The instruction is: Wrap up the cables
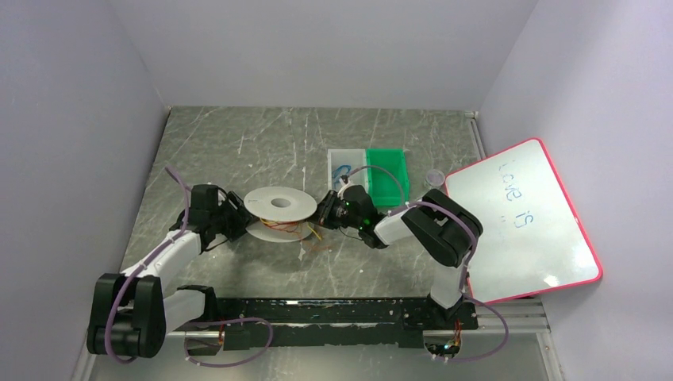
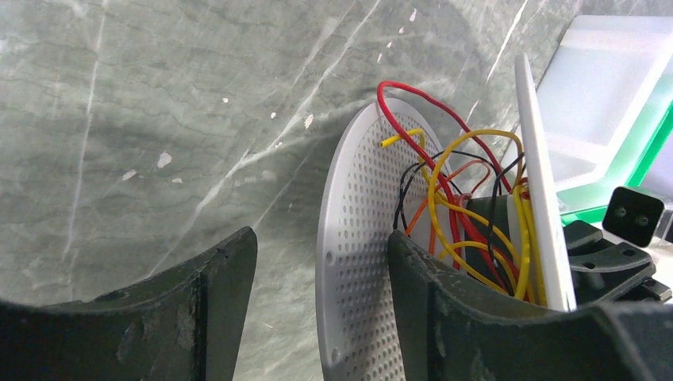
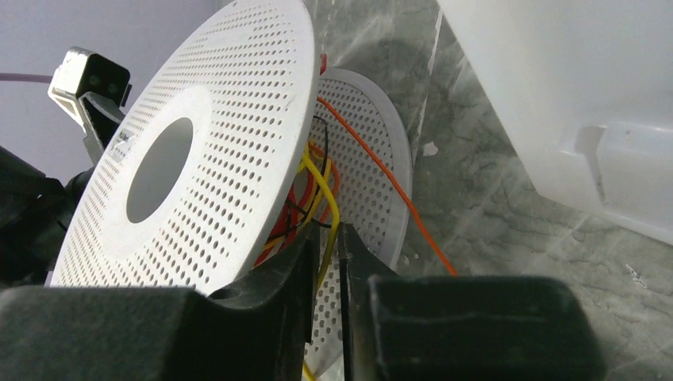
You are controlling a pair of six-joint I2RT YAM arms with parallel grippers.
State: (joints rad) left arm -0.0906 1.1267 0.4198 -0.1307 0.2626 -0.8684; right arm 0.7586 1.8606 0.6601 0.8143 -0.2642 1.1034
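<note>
The thin yellow, red and orange cables loop loosely between the flanges of a white perforated plastic spool on the grey marbled counter, the left gripper with jaws wide astride one flange's rim, the right gripper with jaws narrowed around a yellow strand, grip unclear.

In the top view the cables on the spool are small, but yellow and red-orange ones can be told apart. The left pincer has its tips hidden under the upper disc. By the right wrist view, a yellow cable drops between the fingers of the right pincer; whether it is pinched is unclear. The picture edges cut off the spool.
</note>
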